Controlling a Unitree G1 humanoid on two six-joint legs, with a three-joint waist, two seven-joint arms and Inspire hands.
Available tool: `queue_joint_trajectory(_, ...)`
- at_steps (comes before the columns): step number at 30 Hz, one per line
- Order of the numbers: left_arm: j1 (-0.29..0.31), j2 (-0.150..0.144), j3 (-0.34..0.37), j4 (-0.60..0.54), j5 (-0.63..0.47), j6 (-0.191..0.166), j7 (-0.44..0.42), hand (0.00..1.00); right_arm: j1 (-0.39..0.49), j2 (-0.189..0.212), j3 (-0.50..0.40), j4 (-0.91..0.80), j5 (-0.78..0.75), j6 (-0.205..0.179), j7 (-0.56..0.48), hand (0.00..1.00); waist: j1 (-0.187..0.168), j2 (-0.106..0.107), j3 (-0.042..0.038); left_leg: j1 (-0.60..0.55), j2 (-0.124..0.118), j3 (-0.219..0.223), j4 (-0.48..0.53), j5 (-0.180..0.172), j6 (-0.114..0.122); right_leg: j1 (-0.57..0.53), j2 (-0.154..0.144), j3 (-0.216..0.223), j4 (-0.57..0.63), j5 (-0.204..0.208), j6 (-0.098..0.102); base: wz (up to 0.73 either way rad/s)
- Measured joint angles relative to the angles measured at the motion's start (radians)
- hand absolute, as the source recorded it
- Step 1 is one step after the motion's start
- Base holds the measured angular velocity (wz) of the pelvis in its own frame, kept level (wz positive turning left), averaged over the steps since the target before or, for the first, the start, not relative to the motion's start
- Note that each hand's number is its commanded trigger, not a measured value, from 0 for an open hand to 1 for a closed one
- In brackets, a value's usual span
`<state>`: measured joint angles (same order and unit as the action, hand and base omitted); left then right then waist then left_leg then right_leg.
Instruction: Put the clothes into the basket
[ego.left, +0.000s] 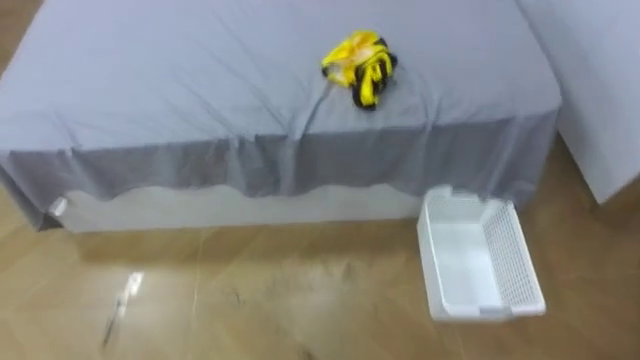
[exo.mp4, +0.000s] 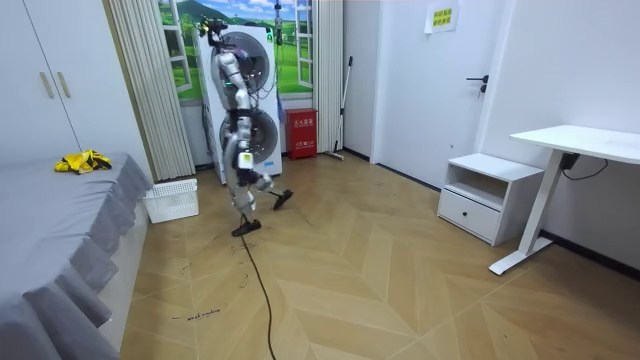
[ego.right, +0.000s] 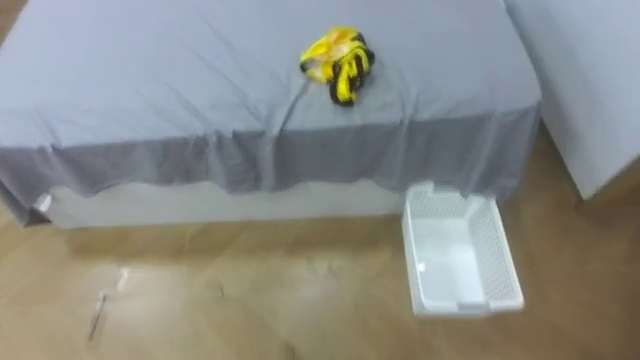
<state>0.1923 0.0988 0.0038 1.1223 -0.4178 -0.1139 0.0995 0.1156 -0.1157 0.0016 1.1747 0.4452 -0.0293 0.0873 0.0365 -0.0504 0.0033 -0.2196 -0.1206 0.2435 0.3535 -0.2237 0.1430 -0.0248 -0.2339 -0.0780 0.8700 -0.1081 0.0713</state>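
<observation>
A crumpled yellow and black garment (ego.left: 360, 65) lies on the bed's grey sheet (ego.left: 150, 80), near its front edge and right of the middle. Below it and further right, a white slatted basket (ego.left: 515, 255) stands on the wooden floor against the bed's side, with nothing in it. The room view has the garment (exo.mp4: 82, 161) on the bed at its left and the basket (exo.mp4: 172, 200) by the bed's corner. I stand about two steps from the basket, facing the bed, one foot lifted. My left hand (exo.mp4: 246, 160) hangs by my hip, too small to read.
A white panel (ego.left: 590, 80) rises at the right past the bed's corner. A small pale object (ego.left: 125, 295) lies on the floor at the lower left. Behind me are stacked white machines (exo.mp4: 250, 90) and a red box (exo.mp4: 301, 133); a desk (exo.mp4: 575, 145) is far off.
</observation>
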Motion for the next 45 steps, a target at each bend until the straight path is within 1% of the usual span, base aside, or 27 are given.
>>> queue_joint_trajectory(3,-0.047,-0.004,-0.009,-0.003,0.043,-0.007,0.003,0.0,-0.019,0.0,0.005,-0.1,0.02,-0.013,0.005,0.0,-0.003,0.034,0.0169,0.136,0.021,-0.048,-0.101,-0.011,-0.006,-0.191,0.063,-0.047,0.11,-0.151,-0.059,0.14)
queue_joint_trajectory(5,-0.08,-0.003,-0.04,-0.005,0.08,-0.019,0.004,0.0,-0.02,0.01,0.032,-0.18,0.02,-0.015,0.002,0.0,-0.003,0.052,0.0253,0.219,0.051,-0.077,-0.159,-0.026,-0.021,-0.336,0.146,-0.084,-0.073,-0.196,-0.08,0.25)
queue_joint_trajectory(6,-0.084,-0.002,-0.051,-0.006,0.08,-0.021,0.004,0.0,-0.016,0.012,0.043,-0.195,0.021,-0.019,0.003,0.0,-0.006,0.051,0.0238,0.238,0.056,-0.086,-0.17,-0.032,-0.026,-0.359,0.16,-0.095,-0.147,-0.192,-0.084,0.38)
queue_joint_trajectory(8,-0.095,-0.003,-0.086,-0.007,0.096,-0.017,0.0,0.0,-0.014,0.023,0.046,-0.207,0.02,-0.031,0.004,0.0,-0.014,0.061,0.022,0.305,0.074,-0.101,-0.201,-0.055,-0.048,-0.389,0.197,-0.126,-0.411,-0.104,-0.106,0.44)
queue_joint_trajectory(10,-0.09,-0.01,-0.106,-0.006,0.107,-0.014,-0.015,0.0,-0.016,0.029,0.046,-0.216,0.02,-0.041,-0.008,0.0,-0.01,0.06,0.0088,0.373,0.098,-0.123,-0.205,-0.075,-0.076,-0.402,0.221,-0.141,-0.557,0.108,-0.159,0.33)
queue_joint_trajectory(12,-0.066,-0.013,-0.104,-0.006,0.105,-0.01,-0.024,0.0,-0.03,0.027,0.042,-0.274,0.021,-0.048,-0.021,0.0,-0.001,0.079,-0.0103,0.387,0.139,-0.122,-0.173,-0.109,-0.147,-0.388,0.248,-0.165,-0.504,0.099,-0.193,-0.03)
queue_joint_trajectory(13,-0.069,-0.012,-0.106,-0.006,0.1,-0.002,-0.026,0.0,-0.047,0.026,0.043,-0.295,0.021,-0.068,-0.023,0.0,-0.004,0.088,0.0003,0.391,0.16,-0.122,-0.158,-0.117,-0.195,-0.373,0.254,-0.153,-0.466,0.07,-0.205,0.22)
queue_joint_trajectory(15,-0.071,-0.009,-0.119,-0.033,0.106,-0.017,-0.026,0.0,-0.074,0.021,0.021,-0.303,0.021,-0.078,-0.029,0.0,-0.008,0.083,0.0123,0.403,0.196,-0.087,-0.241,-0.094,-0.225,-0.382,0.243,-0.111,-0.34,0.035,-0.199,0.63)
queue_joint_trajectory(16,-0.062,-0.007,-0.124,-0.068,0.106,-0.043,-0.026,0.0,-0.072,0.013,0.006,-0.325,0.03,-0.07,-0.03,0.0,0.004,0.069,0.0262,0.41,0.201,-0.069,-0.175,-0.08,-0.199,-0.407,0.227,-0.15,-0.219,-0.012,-0.174,0.52)
queue_joint_trajectory(17,-0.035,0.015,-0.121,-0.09,0.097,-0.062,-0.025,0.0,-0.047,0.018,0.009,-0.36,0.043,-0.052,-0.03,0.0,0.037,0.037,0.0052,0.382,0.213,-0.012,-0.036,-0.087,-0.208,-0.361,0.222,-0.185,-0.319,-0.028,-0.175,0.26)
queue_joint_trajectory(18,-0.021,0.023,-0.124,-0.093,0.095,-0.065,-0.024,0.0,-0.041,0.016,0.011,-0.376,0.048,-0.047,-0.025,0.0,0.048,0.025,0.0051,0.364,0.222,0.014,0.055,-0.087,-0.208,-0.323,0.225,-0.205,-0.373,-0.042,-0.21,-0.1)
queue_joint_trajectory(19,0.012,0.021,-0.123,-0.096,0.095,-0.064,-0.023,0.0,-0.037,-0.002,0.013,-0.41,0.054,-0.045,-0.022,0.0,0.046,0.058,0.0059,0.317,0.274,0.01,0.242,-0.07,-0.212,-0.244,0.254,-0.227,-0.42,-0.061,-0.221,-0.2)
queue_joint_trajectory(20,0.029,0.021,-0.12,-0.096,0.095,-0.063,-0.023,0.0,-0.037,-0.007,0.015,-0.43,0.059,-0.047,-0.021,0.0,0.045,0.054,0.0058,0.29,0.297,-0.003,0.336,-0.039,-0.215,-0.209,0.275,-0.224,-0.45,-0.072,-0.227,-0.36)
queue_joint_trajectory(21,0.05,0.019,-0.098,-0.096,0.088,-0.062,-0.025,0.0,-0.038,-0.009,0.015,-0.461,0.066,-0.049,-0.019,0.0,0.035,0.082,0.0014,0.245,0.327,-0.023,0.458,0.055,-0.199,-0.149,0.304,-0.219,-0.504,-0.072,-0.238,-0.31)
queue_joint_trajectory(22,0.065,0.017,-0.074,-0.098,0.07,-0.062,-0.027,0.0,-0.025,-0.01,0.014,-0.498,0.062,-0.054,-0.022,0.0,0.022,0.08,0.0021,0.205,0.334,-0.038,0.517,0.064,-0.192,-0.109,0.32,-0.195,-0.547,-0.071,-0.243,-0.26)
queue_joint_trajectory(24,0.064,0.017,-0.061,-0.103,0.052,-0.066,-0.029,0.0,-0.02,-0.015,0.015,-0.52,0.054,-0.061,-0.025,0.0,0.012,0.063,0.0083,0.146,0.304,-0.028,0.5,0.007,-0.188,-0.07,0.32,-0.165,-0.584,-0.071,-0.246,-0.34)
queue_joint_trajectory(27,0.063,0.012,-0.053,-0.104,0.02,-0.072,-0.029,0.0,-0.014,-0.018,0.021,-0.52,0.054,-0.065,-0.048,0.0,0.012,0.054,0.0066,0.076,0.221,-0.049,0.282,-0.049,-0.19,-0.02,0.32,-0.118,-0.617,-0.068,-0.251,-0.56)
queue_joint_trajectory(30,0.066,0.013,-0.042,-0.098,0.015,-0.082,-0.028,0.0,-0.016,-0.026,0.032,-0.533,0.026,-0.065,-0.076,0.0,0.016,0.042,-0.0011,0.028,0.161,-0.058,0.03,-0.025,-0.171,-0.007,0.331,-0.055,-0.648,-0.068,-0.251,-0.82)
queue_joint_trajectory(31,0.066,0.011,-0.035,-0.092,0.015,-0.083,-0.028,0.0,-0.017,-0.035,0.046,-0.556,0.01,-0.065,-0.086,0.0,0.023,0.038,-0.0071,0.023,0.145,-0.058,-0.008,0.022,-0.145,0.0,0.332,-0.051,-0.656,-0.069,-0.25,-0.93)
queue_joint_trajectory(33,0.064,0.015,-0.024,-0.082,0.016,-0.084,-0.032,0.0,-0.019,-0.034,0.061,-0.588,-0.013,-0.069,-0.087,0.0,0.022,0.026,-0.0132,0.036,0.134,-0.058,-0.039,0.054,-0.123,0.005,0.327,-0.105,-0.665,-0.072,-0.243,-0.7)
queue_joint_trajectory(34,0.062,0.017,-0.027,-0.079,0.017,-0.082,-0.036,0.0,-0.019,-0.034,0.065,-0.591,-0.035,-0.073,-0.085,0.0,0.022,0.018,-0.0147,0.061,0.131,-0.069,-0.072,0.057,-0.124,0.005,0.322,-0.154,-0.653,-0.07,-0.221,-0.43)
queue_joint_trajectory(35,0.059,0.015,-0.031,-0.068,0.017,-0.076,-0.044,0.0,-0.021,-0.036,0.064,-0.589,-0.053,-0.075,-0.085,0.0,0.016,0.028,-0.0082,0.102,0.144,-0.123,-0.106,0.072,-0.129,-0.031,0.315,-0.187,-0.552,-0.076,-0.163,-0.41)
queue_joint_trajectory(36,0.058,0.013,-0.034,-0.06,0.017,-0.072,-0.048,0.0,-0.022,-0.037,0.064,-0.589,-0.058,-0.078,-0.084,0.0,0.017,0.052,0.0071,0.117,0.155,-0.159,-0.111,0.074,-0.132,-0.06,0.313,-0.181,-0.505,-0.091,-0.135,-0.39)
queue_joint_trajectory(37,0.056,0.013,-0.04,-0.044,0.017,-0.064,-0.052,0.0,-0.017,-0.037,0.066,-0.6,-0.064,-0.084,-0.084,0.0,0.012,0.057,0.0033,0.119,0.153,-0.228,-0.111,0.074,-0.133,-0.101,0.276,-0.133,-0.552,-0.094,-0.112,-0.36)
queue_joint_trajectory(38,0.056,0.016,-0.037,-0.042,0.017,-0.063,-0.052,0.0,-0.021,-0.035,0.072,-0.609,-0.072,-0.084,-0.085,0.0,0.014,0.046,0.0001,0.106,0.141,-0.246,-0.111,0.072,-0.135,-0.12,0.233,-0.1,-0.59,-0.068,-0.104,-0.13)
queue_joint_trajectory(39,0.049,0.026,-0.033,-0.033,0.017,-0.053,-0.054,0.0,-0.025,-0.033,0.083,-0.619,-0.103,-0.087,-0.086,0.0,-0.015,0.042,-0.0009,0.098,0.14,-0.27,-0.115,0.06,-0.152,-0.131,0.214,-0.144,-0.586,-0.032,-0.145,0.25)
queue_joint_trajectory(45,0.033,0.041,-0.048,-0.023,0.019,-0.013,-0.07,0.0,-0.106,-0.042,0.088,-0.611,-0.203,-0.087,-0.08,0.0,-0.023,0.05,0.0069,0.066,0.135,-0.242,-0.119,0.063,-0.149,-0.132,0.212,-0.188,-0.63,-0.032,-0.142,0.23)
